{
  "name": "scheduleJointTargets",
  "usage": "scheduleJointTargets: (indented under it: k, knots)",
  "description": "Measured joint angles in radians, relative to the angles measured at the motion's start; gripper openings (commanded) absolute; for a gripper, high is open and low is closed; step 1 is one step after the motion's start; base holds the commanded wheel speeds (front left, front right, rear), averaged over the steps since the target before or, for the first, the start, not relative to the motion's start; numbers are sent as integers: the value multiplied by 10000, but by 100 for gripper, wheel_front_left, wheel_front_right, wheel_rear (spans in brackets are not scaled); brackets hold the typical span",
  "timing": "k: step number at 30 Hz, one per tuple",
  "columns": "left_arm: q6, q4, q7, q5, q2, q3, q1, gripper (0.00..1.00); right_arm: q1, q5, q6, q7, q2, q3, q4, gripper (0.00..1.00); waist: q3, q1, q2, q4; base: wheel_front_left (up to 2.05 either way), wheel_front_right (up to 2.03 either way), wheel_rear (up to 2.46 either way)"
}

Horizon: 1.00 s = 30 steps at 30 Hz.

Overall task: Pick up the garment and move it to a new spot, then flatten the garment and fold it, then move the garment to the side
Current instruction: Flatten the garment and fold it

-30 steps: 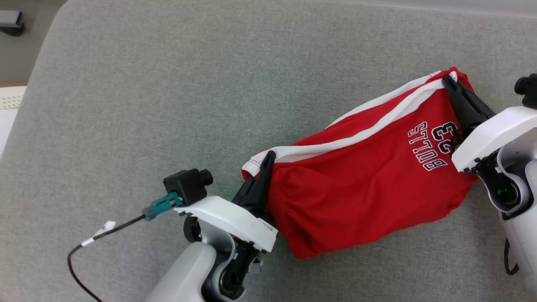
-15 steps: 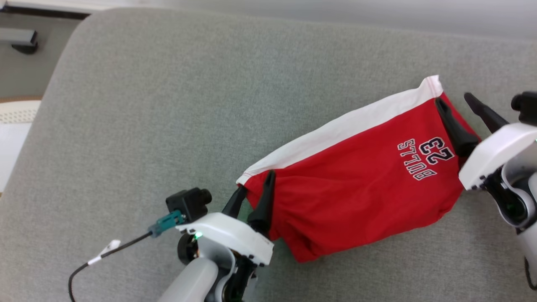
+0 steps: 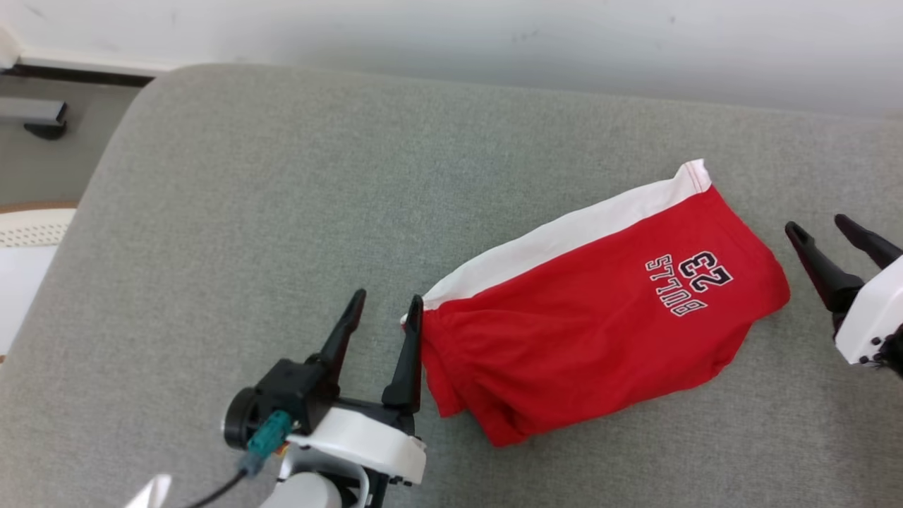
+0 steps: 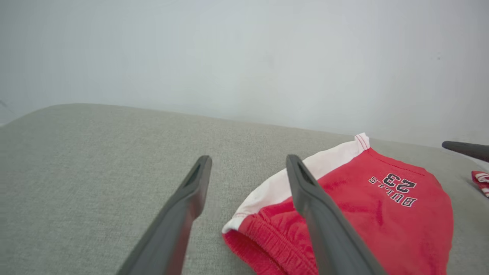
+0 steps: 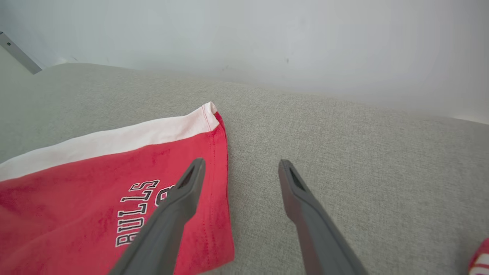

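The garment [image 3: 600, 317] is a pair of red shorts with a white side stripe and "BULLS 23" lettering, lying folded on the grey cushion [image 3: 282, 197]. My left gripper [image 3: 386, 302] stands open just left of the waistband end, its right finger close beside the cloth, nothing held. To the right of the leg hem, my right gripper [image 3: 817, 227] is open and apart from the cloth. In the left wrist view the garment [image 4: 355, 214] lies right of my open left gripper [image 4: 248, 162]. The right wrist view has the garment [image 5: 107, 183] left of my open right gripper [image 5: 240, 166].
A pale wall [image 3: 494, 42] runs along the cushion's far edge. The floor and a dark bracket [image 3: 35, 116] lie past the left edge, with a white perforated object [image 3: 28, 226] below. A red-and-white striped scrap [image 4: 482, 180] lies at the far right.
Both grippers went from shut on the shorts' ends to open and drew back. The shorts settled flat on the cushion. The head camera tilted, bringing the wall into view.
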Motion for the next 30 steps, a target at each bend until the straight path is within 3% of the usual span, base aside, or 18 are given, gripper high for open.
scheduleJointTargets:
  k: [7,16,26,27,28,29,30]
  knots:
    - [100,-1241,-15,1486,-339,573,681,100,-170,349,0,1020,-497,194,-230,100,586,1,0,191,0,0,0]
    - [-575,-1319,-17,2443,-1120,1068,1063,100,-662,846,0,1950,-621,617,420,100,1137,1,0,927,0,0,0]
    - [-1116,-999,-17,2834,-1507,1597,1320,100,-1053,1747,-50,2512,-380,1147,470,100,1244,1,0,1291,0,0,0]
    - [-1139,-961,-17,2892,-1538,1626,1347,100,-1081,1728,-50,2451,-376,1225,497,93,1242,1,0,1302,0,0,0]
    - [-1147,-892,-17,3020,-1561,1636,1355,100,-1090,1662,-58,2362,-372,1331,529,50,1239,1,0,1310,0,0,0]
    - [-1183,-830,-17,3070,-1580,1655,1355,100,-1112,1578,-61,2288,-370,1459,545,17,1231,2,0,1317,0,0,0]
    - [-1193,-798,-17,3091,-1599,1680,1356,100,-1135,1465,-61,2144,-366,1574,593,0,1218,1,0,1317,0,0,0]
